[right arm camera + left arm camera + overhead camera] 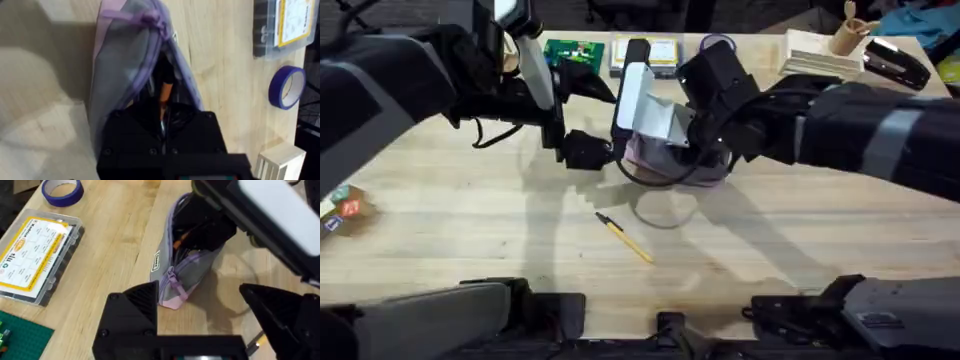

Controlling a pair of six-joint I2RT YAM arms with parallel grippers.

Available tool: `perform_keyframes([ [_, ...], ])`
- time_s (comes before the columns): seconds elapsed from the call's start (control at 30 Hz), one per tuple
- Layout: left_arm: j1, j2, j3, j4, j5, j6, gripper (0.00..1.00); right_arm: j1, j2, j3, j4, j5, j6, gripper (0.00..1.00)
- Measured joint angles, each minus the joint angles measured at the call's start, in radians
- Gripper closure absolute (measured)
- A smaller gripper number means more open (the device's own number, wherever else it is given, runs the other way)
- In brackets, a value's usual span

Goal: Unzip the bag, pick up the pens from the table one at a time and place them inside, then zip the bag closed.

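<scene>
The lilac and grey bag (692, 176) sits mid-table with its zipper open; its mouth gapes in the left wrist view (187, 267) and in the right wrist view (120, 75). My right gripper (658, 152) reaches into the mouth, shut on the orange pen (165, 94), whose tip also shows inside the bag (178, 242). My left gripper (584, 150) stands open at the bag's left end, its fingers (137, 307) wide apart short of the pull-tab end. The yellow pen (625, 239) lies on the table (470, 230) in front of the bag.
A clear box with a yellow label (645, 55) (35, 255), a blue tape roll (717, 43) (62, 191) and a green plate (572, 52) line the far edge. Wooden pieces (820, 55) and a black stapler (895, 62) sit far right. A small box (340, 210) is at the left edge.
</scene>
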Motion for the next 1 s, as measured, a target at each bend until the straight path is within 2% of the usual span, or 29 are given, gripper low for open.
perform_keyframes([
  [0.17,0.000,0.000,0.000,0.000,0.000,0.000,0.007,0.000,0.025,0.000,0.050,-0.003,-0.004,0.970],
  [0.27,0.000,0.000,0.000,0.000,0.000,0.000,0.008,0.000,0.025,0.000,0.056,-0.003,-0.004,0.891],
  [0.3,0.000,0.000,0.000,0.000,0.000,0.000,0.007,0.000,0.025,0.000,0.056,-0.003,-0.003,0.801],
  [0.47,0.000,0.000,0.000,0.000,0.000,0.000,0.007,0.000,0.025,0.000,0.042,-0.003,-0.003,0.095],
  [0.5,0.000,0.000,0.000,0.000,0.000,0.000,0.007,0.000,0.025,0.000,0.039,-0.003,-0.005,0.028],
  [0.83,0.000,0.000,0.000,0.000,0.000,0.000,0.009,-0.002,0.023,0.006,0.016,0.005,0.040,0.003],
  [1.0,0.000,0.000,0.000,0.000,0.000,0.000,0.008,-0.002,-0.020,0.006,-0.019,0.005,0.080,0.003],
])
